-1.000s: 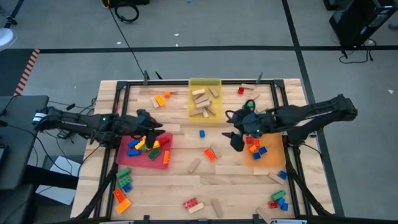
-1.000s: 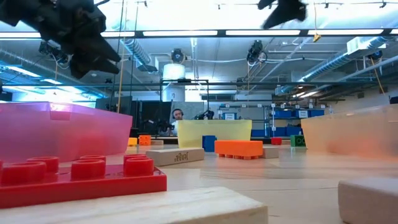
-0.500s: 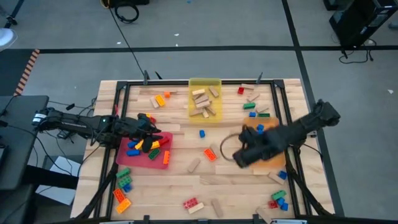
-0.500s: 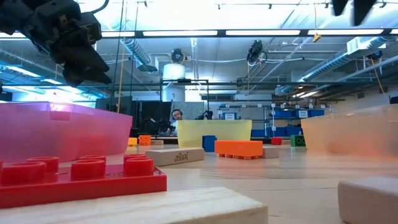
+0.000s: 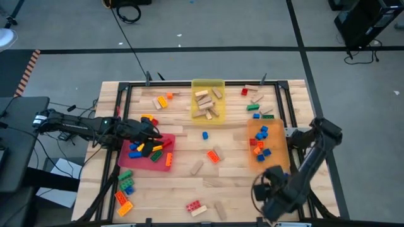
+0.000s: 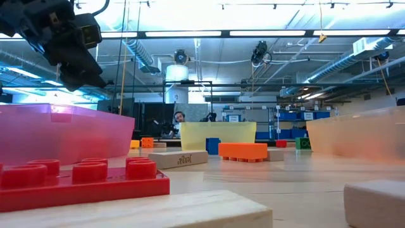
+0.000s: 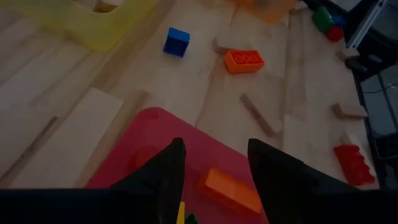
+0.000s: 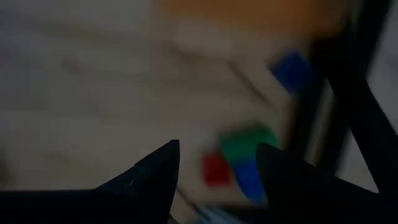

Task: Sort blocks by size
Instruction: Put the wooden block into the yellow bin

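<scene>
Sorting partly done. Red tray (image 5: 146, 165), yellow tray (image 5: 208, 85), orange tray (image 5: 270, 161) each hold blocks; many blocks (image 5: 212, 156) loose on surface (image 5: 230, 183). Left claw (image 5: 154, 133) over red tray, fingers apart, empty. Right claw (image 5: 264, 189) near front right corner cluster, fingers apart, nothing held.

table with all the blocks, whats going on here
A two-armed robot is sorting blocks into trays. The left gripper hangs open over the red tray, which holds several bricks. The right gripper is open and empty at the table's near right corner, above a cluster of red, green and blue bricks. The yellow tray holds wooden blocks and the orange tray holds small bricks. Many blocks lie loose on the table.
</scene>
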Motion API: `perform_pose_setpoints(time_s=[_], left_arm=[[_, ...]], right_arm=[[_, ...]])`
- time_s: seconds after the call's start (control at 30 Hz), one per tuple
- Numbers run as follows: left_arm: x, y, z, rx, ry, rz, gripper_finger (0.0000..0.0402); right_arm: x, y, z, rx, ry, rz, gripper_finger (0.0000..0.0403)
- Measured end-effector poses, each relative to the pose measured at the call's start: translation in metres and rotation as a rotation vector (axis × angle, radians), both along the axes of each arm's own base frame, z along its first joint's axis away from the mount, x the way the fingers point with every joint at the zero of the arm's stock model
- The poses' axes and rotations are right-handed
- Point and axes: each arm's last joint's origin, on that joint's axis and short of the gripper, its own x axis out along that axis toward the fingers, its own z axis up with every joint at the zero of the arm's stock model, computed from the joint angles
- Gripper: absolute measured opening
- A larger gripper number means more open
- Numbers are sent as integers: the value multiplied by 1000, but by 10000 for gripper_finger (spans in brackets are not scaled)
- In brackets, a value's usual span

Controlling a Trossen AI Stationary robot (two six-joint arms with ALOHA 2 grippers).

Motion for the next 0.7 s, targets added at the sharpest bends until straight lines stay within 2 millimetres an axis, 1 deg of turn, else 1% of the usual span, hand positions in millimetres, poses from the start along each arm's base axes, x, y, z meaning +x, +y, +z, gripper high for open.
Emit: perform_pose_setpoints(time_s=[0.07, 0.17, 0.23, 0.37, 0.53, 0.7], left_arm=[[0, 0, 0, 0, -1, 0, 183], [0, 0, 0, -5, -1, 3, 183], [0, 0, 0, -17, -1, 11, 183], [0, 0, 1, -26, -8, 16, 183], [1, 0, 1, -51, -17, 32, 183], [2, 0, 3, -72, -34, 46, 183]], right_arm=[[-4, 9, -9, 0, 51, -12, 230], [-4, 21, -23, -18, 66, 20, 238], [-6, 30, -31, 3, 69, 84, 245], [-10, 50, -42, 99, 34, 277, 252], [-9, 67, -47, 198, -67, 416, 248], [-8, 73, -53, 210, -101, 587, 249]])
